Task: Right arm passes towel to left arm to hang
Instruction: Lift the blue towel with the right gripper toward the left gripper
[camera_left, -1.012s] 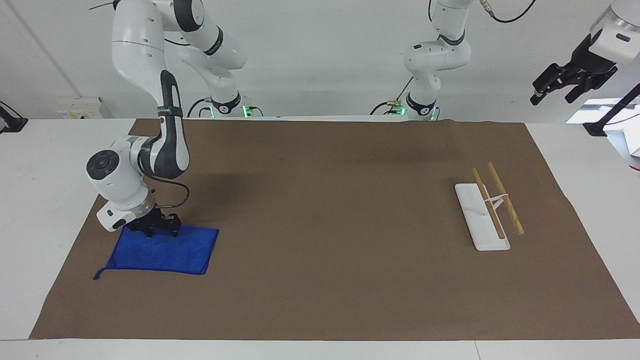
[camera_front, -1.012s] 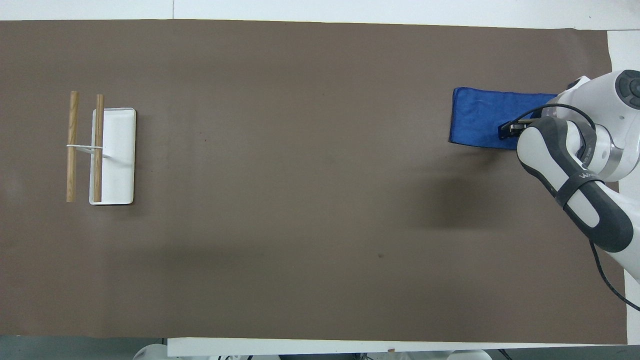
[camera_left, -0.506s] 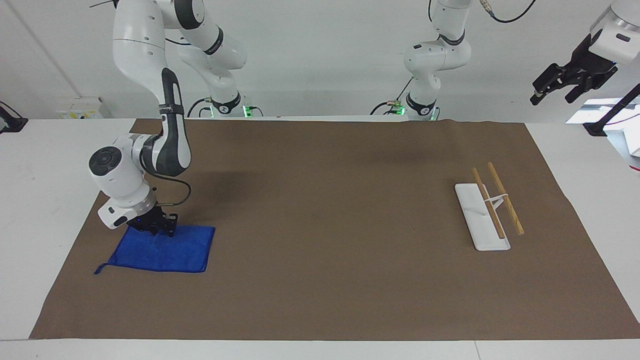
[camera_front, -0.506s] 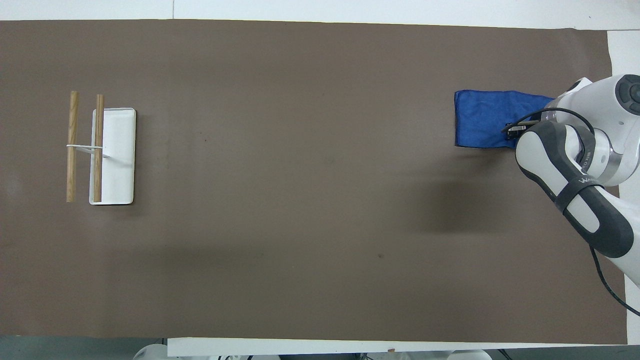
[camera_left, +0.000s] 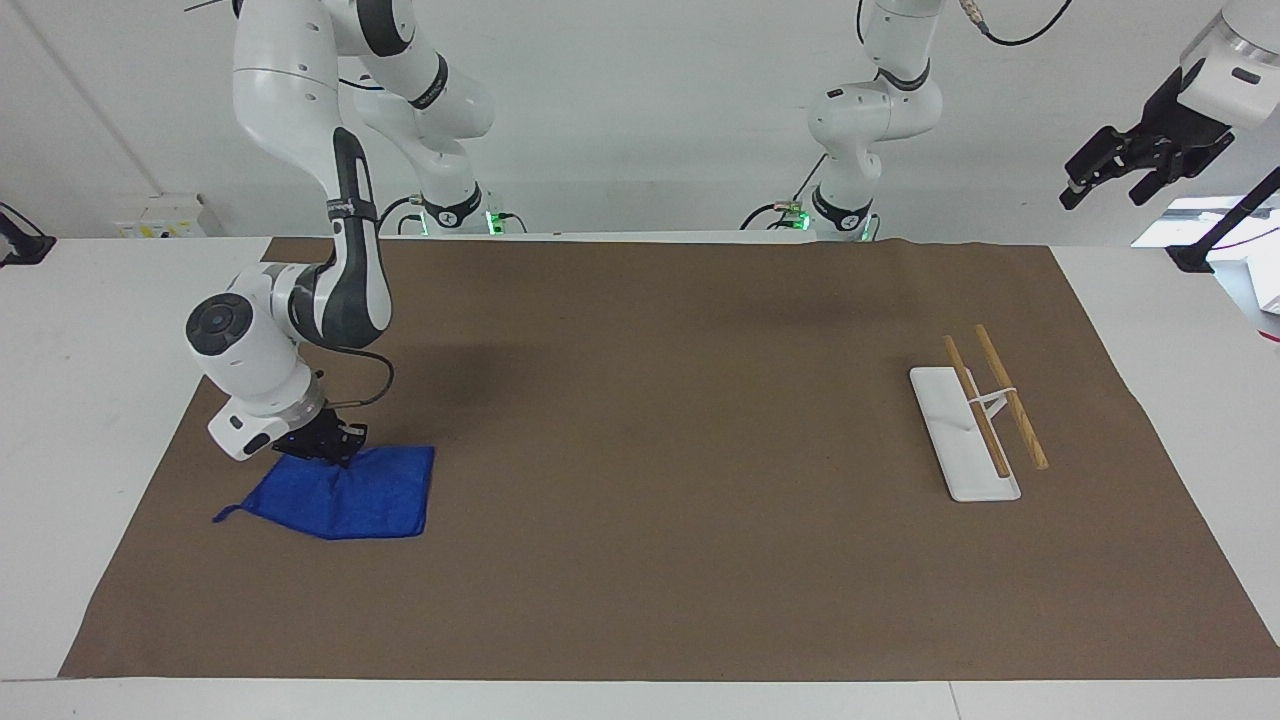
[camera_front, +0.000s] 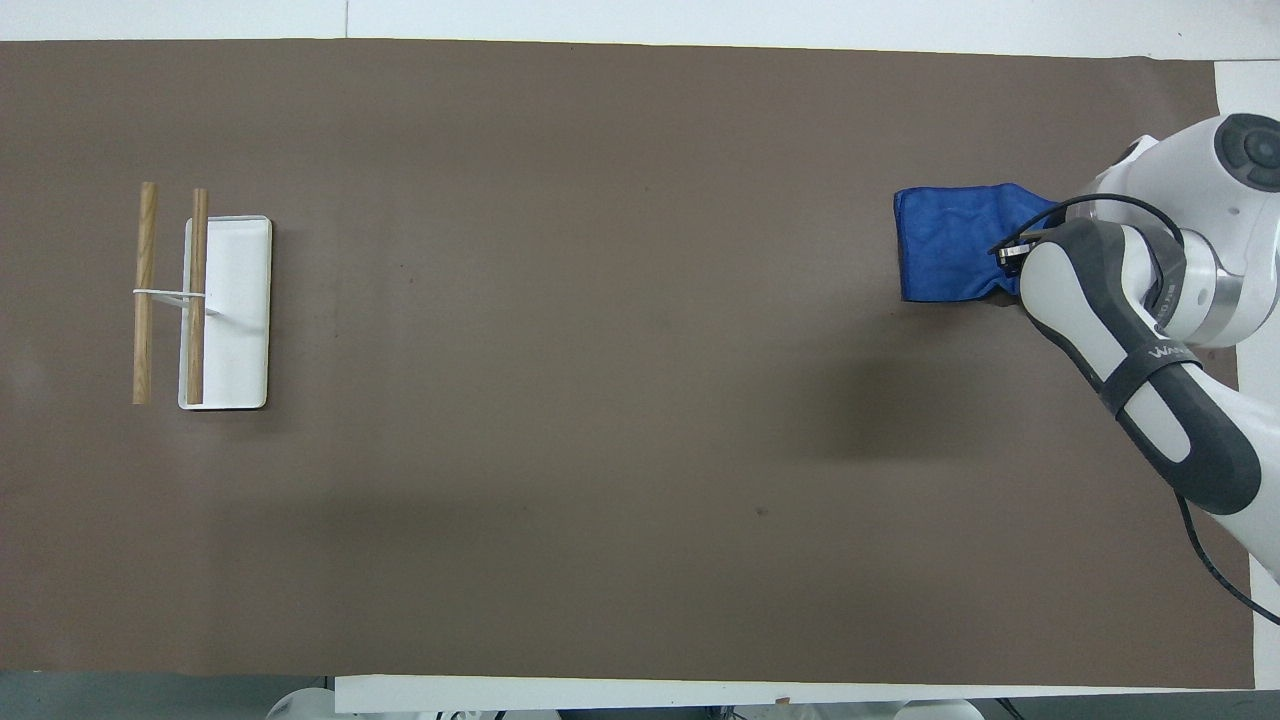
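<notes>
Our right pincer (camera_left: 325, 445), clamped on the towel's (camera_left: 345, 495) 12 o'clock edge, has begun lifting it; left pincer (camera_left: 1125, 165) waits, wide open.

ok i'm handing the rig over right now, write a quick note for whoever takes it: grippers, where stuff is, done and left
Right gripper: shut on the towel, pinching the edge nearest the robots and raising it; the rest lies on the brown mat at the right arm's end of the table.
Left gripper: waiting high in the air off the left arm's end of the table.
Rack: white base with two wooden bars, on the mat at the left arm's end, nothing on it.
Done: towel grasped.
Left: lift it free, carry it toward the middle, pass to the left gripper, hang on the rack.
</notes>
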